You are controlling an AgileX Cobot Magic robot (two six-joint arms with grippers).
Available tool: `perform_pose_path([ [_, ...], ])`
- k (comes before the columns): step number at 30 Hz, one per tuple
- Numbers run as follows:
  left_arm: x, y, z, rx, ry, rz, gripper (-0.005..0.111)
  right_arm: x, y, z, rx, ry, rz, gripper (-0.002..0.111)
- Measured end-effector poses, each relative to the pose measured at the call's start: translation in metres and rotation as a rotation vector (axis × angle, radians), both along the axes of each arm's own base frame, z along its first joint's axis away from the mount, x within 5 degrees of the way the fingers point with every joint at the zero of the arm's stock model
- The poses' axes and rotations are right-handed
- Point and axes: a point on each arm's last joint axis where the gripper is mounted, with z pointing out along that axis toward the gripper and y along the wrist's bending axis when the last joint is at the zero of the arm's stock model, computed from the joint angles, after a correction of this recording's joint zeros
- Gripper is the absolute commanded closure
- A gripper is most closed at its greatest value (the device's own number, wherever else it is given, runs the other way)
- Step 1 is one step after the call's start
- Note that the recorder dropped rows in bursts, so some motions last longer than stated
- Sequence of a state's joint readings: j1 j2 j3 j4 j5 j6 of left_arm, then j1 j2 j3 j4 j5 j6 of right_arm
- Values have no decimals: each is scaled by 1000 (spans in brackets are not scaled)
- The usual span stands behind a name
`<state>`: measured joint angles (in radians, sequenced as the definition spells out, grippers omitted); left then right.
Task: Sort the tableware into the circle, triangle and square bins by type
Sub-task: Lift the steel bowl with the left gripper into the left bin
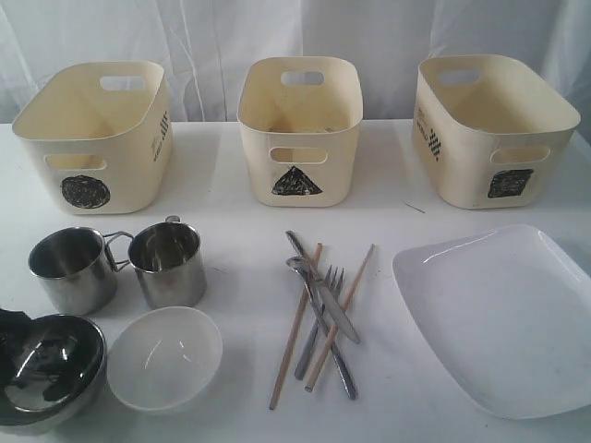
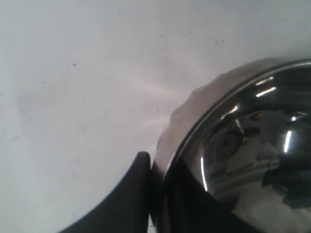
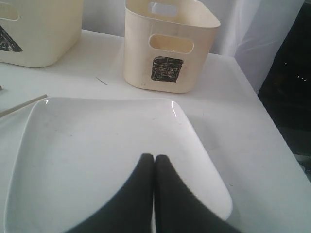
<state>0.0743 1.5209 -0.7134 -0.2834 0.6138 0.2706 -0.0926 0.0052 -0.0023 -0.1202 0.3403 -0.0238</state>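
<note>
The steel bowl [image 1: 51,369] sits at the front left, and my left gripper [image 1: 11,337] is at its left rim. In the left wrist view one finger [image 2: 138,179] presses the outside of the bowl wall [image 2: 204,111] and a dark shape lies just inside the rim, so the left gripper [image 2: 158,167] is closing on the rim. Two steel mugs [image 1: 72,268] [image 1: 169,263] and the white bowl [image 1: 164,358] stand nearby. The knife [image 1: 325,293], fork [image 1: 319,323], spoon [image 1: 332,351] and two chopsticks [image 1: 295,328] lie crossed at the centre. My right gripper [image 3: 154,158] hangs shut and empty in front of the white plate [image 3: 87,145].
The circle bin [image 1: 92,138], triangle bin [image 1: 300,138] and square bin [image 1: 489,138] stand in a row at the back. The plate [image 1: 503,314] fills the front right, close to the table's right edge [image 3: 272,145]. The right gripper is out of the exterior view.
</note>
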Motion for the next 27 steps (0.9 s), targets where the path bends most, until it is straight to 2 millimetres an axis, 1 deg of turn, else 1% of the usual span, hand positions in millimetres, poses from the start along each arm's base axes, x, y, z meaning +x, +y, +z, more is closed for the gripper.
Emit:
perform_pose_path([
  [2, -1, 1, 3, 9, 14, -23, 107, 0, 0, 0, 0, 0, 0, 108],
  [5, -5, 7, 18, 78, 71, -122, 107, 0, 0, 0, 0, 0, 0, 108],
  [7, -5, 13, 39, 138, 91, -151, 107, 0, 0, 0, 0, 0, 0, 108],
  [9, 2, 17, 70, 187, 15, -135, 107, 0, 0, 0, 0, -2, 0, 108],
  [11, 9, 18, 105, 213, -136, -104, 107, 0, 0, 0, 0, -2, 0, 108],
  [12, 13, 18, 125, 226, -240, -84, 107, 0, 0, 0, 0, -2, 0, 108],
  [13, 17, 19, 145, 241, -362, -63, 107, 0, 0, 0, 0, -2, 0, 108],
  [14, 21, 18, 161, 238, -468, -40, 107, 0, 0, 0, 0, -2, 0, 108],
  [16, 32, 16, 195, 214, -759, 32, 107, 0, 0, 0, 0, -2, 0, 108],
  [19, 49, 15, 232, 102, -1149, 219, 107, 0, 0, 0, 0, -2, 0, 108],
  [22, 64, 19, 250, 41, -1396, 385, 107, 0, 0, 0, 0, -2, 0, 108],
  [23, 69, 20, 251, 36, -1446, 423, 107, 0, 0, 0, 0, -2, 0, 108],
  [25, 83, 23, 249, 32, -1540, 497, 107, 0, 0, 0, 0, -2, 0, 108],
  [27, 100, 22, 240, 36, -1592, 522, 107, 0, 0, 0, 0, -2, 0, 108],
])
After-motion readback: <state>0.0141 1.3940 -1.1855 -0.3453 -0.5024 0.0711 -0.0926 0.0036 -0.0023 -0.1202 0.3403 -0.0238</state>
